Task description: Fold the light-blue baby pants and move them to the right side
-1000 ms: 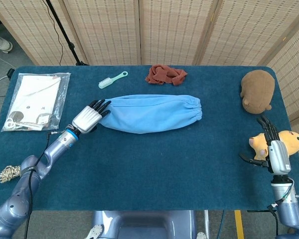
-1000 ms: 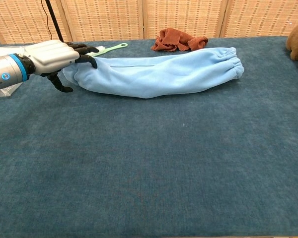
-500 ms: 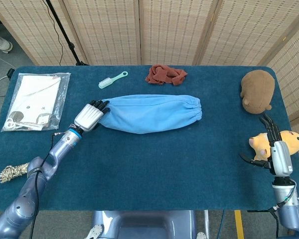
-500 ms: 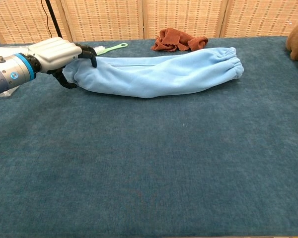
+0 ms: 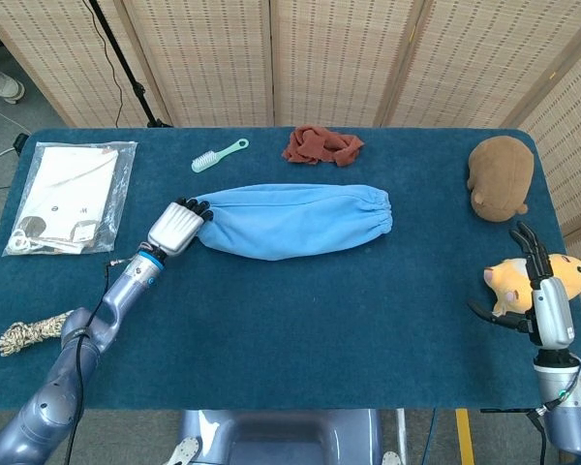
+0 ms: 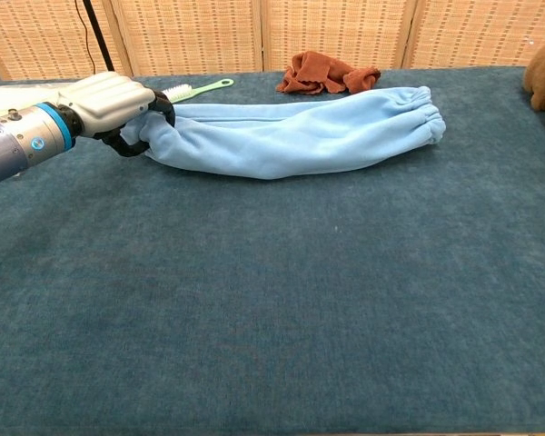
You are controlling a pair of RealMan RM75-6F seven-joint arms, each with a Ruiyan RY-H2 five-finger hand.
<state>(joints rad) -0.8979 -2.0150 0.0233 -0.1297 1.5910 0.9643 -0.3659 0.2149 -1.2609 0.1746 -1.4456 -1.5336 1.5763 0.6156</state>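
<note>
At the pants' (image 5: pixel 295 219) left end, the left hand (image 5: pixel 173 229) has its fingers (image 6: pixel 148 136) clamped on the cloth; right of the pants, the right hand (image 5: pixel 540 304) hovers, fingers apart.

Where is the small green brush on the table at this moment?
In the head view, the green brush lies at the far left-centre of the table, left of the red cloth and behind the light-blue pants.

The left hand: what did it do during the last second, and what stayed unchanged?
The left hand closed its fingers onto the left end of the light-blue pants, now gripping it. The pants lie flat as before; the right hand stayed near the yellow plush toy.
</note>
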